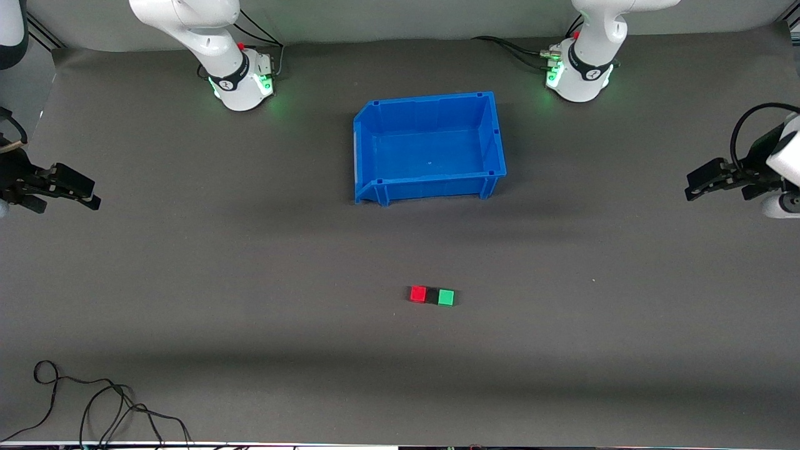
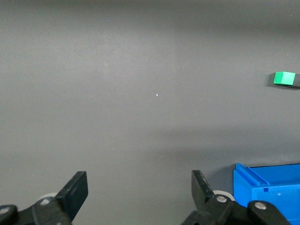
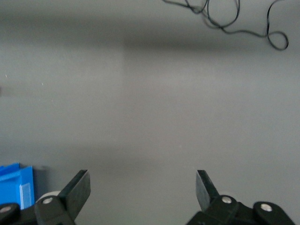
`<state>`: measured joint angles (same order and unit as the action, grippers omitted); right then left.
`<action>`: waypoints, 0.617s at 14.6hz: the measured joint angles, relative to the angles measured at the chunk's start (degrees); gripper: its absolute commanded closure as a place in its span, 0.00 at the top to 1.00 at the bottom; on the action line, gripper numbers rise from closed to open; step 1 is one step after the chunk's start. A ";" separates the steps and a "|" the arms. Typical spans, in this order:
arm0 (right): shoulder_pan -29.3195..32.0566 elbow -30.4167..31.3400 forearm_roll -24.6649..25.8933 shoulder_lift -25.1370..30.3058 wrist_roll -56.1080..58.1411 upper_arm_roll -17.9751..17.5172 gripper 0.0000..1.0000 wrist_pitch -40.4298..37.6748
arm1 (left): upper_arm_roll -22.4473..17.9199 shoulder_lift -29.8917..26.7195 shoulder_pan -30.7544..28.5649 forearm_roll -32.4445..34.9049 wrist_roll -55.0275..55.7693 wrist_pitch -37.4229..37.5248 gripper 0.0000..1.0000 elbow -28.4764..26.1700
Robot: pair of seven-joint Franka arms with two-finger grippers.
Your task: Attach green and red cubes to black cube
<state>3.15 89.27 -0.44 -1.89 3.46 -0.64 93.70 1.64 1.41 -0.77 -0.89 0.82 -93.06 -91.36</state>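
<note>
A red cube [image 1: 418,294], a black cube [image 1: 432,296] and a green cube [image 1: 445,297] lie in one row on the grey mat, touching, with the black one in the middle. The row is nearer the front camera than the blue bin. The green cube also shows in the left wrist view [image 2: 284,78]. My left gripper [image 1: 695,186] is open and empty over the left arm's end of the table; in its wrist view it is [image 2: 139,187]. My right gripper [image 1: 92,195] is open and empty over the right arm's end; in its wrist view it is [image 3: 143,187].
An empty blue bin [image 1: 494,134] stands mid-table between the arm bases; its corner shows in the left wrist view [image 2: 267,187] and the right wrist view [image 3: 16,185]. A black cable [image 1: 94,400] lies near the front edge at the right arm's end.
</note>
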 measured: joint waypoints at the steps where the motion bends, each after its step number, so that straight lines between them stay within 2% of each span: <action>1: 0.00 0.02 0.00 -0.02 0.00 0.04 1.00 -0.60 | 0.00 -0.18 0.08 0.00 0.00 0.29 0.99 0.18; 9: -0.07 0.06 -0.02 -0.20 -0.05 0.15 1.00 -1.77 | -0.03 0.01 0.11 0.66 -0.57 0.46 1.00 0.26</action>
<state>3.08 89.33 -0.46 -2.09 3.40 -0.49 91.93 1.61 1.42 -0.65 -0.23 0.25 -92.59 -91.11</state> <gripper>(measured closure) 0.000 0.000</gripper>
